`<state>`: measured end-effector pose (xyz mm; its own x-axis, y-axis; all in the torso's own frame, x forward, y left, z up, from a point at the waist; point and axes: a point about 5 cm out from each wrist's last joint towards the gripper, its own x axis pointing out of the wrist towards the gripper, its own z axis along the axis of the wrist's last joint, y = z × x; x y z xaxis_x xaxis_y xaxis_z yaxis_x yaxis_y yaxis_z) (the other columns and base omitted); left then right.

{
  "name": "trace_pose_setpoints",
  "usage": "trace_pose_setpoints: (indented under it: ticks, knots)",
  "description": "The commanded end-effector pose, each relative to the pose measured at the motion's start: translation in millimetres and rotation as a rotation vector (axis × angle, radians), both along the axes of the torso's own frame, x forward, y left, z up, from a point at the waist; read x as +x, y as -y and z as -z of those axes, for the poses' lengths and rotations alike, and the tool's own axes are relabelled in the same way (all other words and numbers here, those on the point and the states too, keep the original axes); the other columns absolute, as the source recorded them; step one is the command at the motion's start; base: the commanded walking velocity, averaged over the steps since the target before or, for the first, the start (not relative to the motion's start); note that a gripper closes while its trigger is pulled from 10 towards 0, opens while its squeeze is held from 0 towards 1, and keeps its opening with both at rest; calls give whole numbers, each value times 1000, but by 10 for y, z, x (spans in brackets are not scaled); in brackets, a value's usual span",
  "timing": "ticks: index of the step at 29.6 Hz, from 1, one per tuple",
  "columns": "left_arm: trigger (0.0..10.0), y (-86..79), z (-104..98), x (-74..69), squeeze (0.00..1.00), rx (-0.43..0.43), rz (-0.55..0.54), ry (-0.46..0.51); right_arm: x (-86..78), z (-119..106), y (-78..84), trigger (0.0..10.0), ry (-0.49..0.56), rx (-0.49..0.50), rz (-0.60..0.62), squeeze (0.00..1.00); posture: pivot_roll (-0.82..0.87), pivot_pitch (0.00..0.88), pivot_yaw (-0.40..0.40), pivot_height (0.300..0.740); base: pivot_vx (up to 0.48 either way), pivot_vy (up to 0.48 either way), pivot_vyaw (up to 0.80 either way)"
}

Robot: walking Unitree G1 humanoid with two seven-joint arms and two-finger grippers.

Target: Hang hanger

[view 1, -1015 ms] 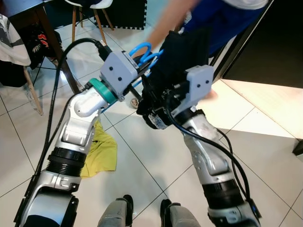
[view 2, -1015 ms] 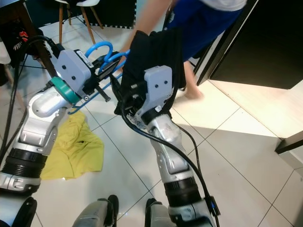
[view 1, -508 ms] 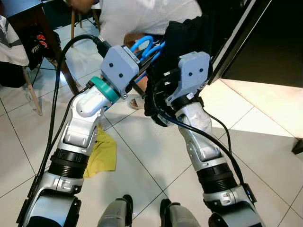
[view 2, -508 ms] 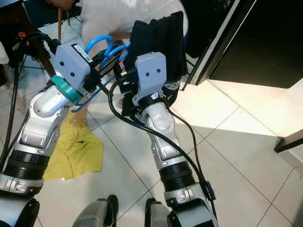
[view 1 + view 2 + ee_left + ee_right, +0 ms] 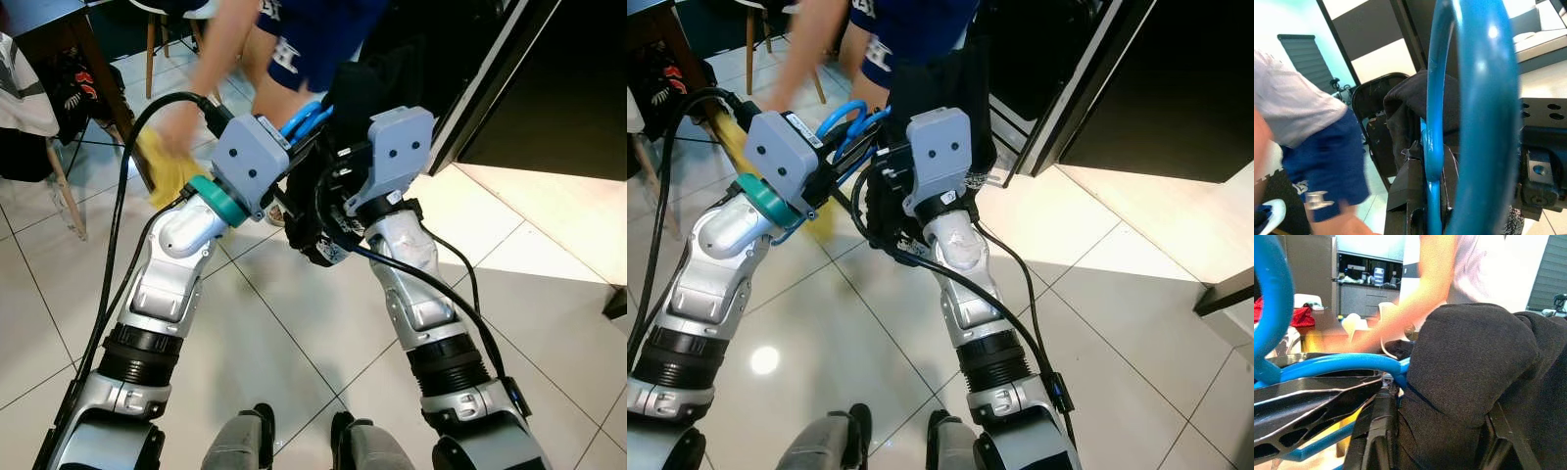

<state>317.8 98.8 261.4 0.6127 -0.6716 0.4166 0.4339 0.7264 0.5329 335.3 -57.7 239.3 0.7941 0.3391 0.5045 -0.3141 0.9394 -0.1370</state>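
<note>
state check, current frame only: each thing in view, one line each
blue hanger: held up in the left gripper, off the floor
black garment: bunched, held in the right gripper, against the hanger
yellow cloth: lifted off the floor in a person's hand, blurred
person: bent toward the cloth, close in front of both arms
wooden chair: upright, clothes draped over it

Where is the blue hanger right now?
In the head views, the blue hanger is up front, held in the left gripper, right beside the black garment.
</note>
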Motion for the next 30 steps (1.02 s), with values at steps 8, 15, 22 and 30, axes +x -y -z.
trace_pose_setpoints:
  ticks: [8, 15, 22, 30]
  knots:
    - [0, -156, -127, -106, 0, -15, -26, 84, 46, 209, 425, 196, -95, -50, -51, 0, 72, 144, -2, 740, 0, 0, 0]
    - [0, -133, -145, -103, 0, -20, -20, 84, -116, 267, 333, 10000, -120, -108, -255, 1000, 58, 145, 0, 740, 0, 0, 0]
    - [0, -112, -157, -102, 0, -22, -15, 87, -117, 318, 364, 10000, -135, -163, -264, 1000, 57, 144, 0, 740, 0, 0, 0]
    - [0, -94, -185, -126, 0, -27, -1, 92, 38, 355, 453, 10000, -153, -194, -91, 0, 63, 143, 0, 740, 0, 0, 0]
